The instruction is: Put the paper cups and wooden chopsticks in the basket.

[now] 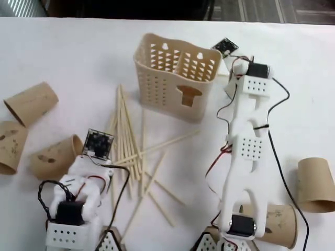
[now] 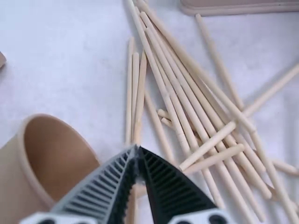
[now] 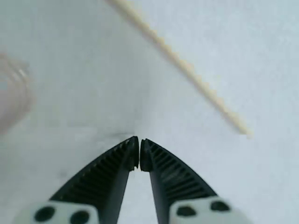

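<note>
The cream slotted basket (image 1: 175, 76) stands upright at the back middle of the table. Several wooden chopsticks (image 1: 131, 146) lie scattered in front of it. My left gripper (image 2: 138, 147) is shut with nothing in it, hovering over the chopsticks (image 2: 187, 107), beside a brown paper cup (image 2: 42, 158) lying on its side. That cup (image 1: 55, 156) is just left of the left arm's wrist. My right gripper (image 3: 139, 140) is shut and empty, low over bare table right of the basket, near a single chopstick (image 3: 187, 65).
Two more paper cups (image 1: 31, 103) (image 1: 10, 146) lie at the far left. Another cup (image 1: 315, 184) lies at the right edge, and one (image 1: 277, 225) by the right arm's base. The basket's foot (image 2: 238, 7) shows beyond the chopsticks.
</note>
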Motion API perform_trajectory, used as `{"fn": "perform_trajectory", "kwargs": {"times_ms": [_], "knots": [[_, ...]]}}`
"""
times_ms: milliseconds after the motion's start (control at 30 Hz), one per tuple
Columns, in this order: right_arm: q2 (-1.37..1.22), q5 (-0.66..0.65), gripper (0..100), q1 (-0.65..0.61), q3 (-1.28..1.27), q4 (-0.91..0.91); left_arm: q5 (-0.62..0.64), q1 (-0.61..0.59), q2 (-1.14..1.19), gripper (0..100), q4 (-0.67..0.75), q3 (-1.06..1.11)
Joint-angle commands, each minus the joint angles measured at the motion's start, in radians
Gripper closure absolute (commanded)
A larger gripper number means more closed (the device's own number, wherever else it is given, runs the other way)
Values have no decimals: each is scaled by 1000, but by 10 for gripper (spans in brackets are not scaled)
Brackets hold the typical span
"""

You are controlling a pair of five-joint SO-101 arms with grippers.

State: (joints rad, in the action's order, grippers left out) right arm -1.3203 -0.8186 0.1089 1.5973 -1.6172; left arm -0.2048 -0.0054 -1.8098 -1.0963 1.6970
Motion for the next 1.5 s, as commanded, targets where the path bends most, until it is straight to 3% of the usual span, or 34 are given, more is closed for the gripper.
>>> {"fn": "perform_trajectory", "kwargs": {"times_ms": [0,233,367,533,700,867,1167,1300,1467], "knots": [[125,6,979,2,15,39,-5,1,-8,976,20,-5],[58,293,977,12,3,456,-5,1,-8,976,20,-5],[-58,310,977,-1,3,657,-5,1,-8,976,20,-5],[-189,308,977,-10,5,743,-5,1,-8,976,20,-5],[-220,298,979,-5,12,647,-5,1,-8,976,20,-5],[-150,160,978,4,14,371,-5,1,-8,976,20,-5],[45,149,977,-2,12,-101,-5,1,-8,976,20,-5],[97,152,977,12,14,-82,-5,1,-8,976,20,-5],[105,157,977,25,12,147,-5,1,-8,976,20,-5]]}}
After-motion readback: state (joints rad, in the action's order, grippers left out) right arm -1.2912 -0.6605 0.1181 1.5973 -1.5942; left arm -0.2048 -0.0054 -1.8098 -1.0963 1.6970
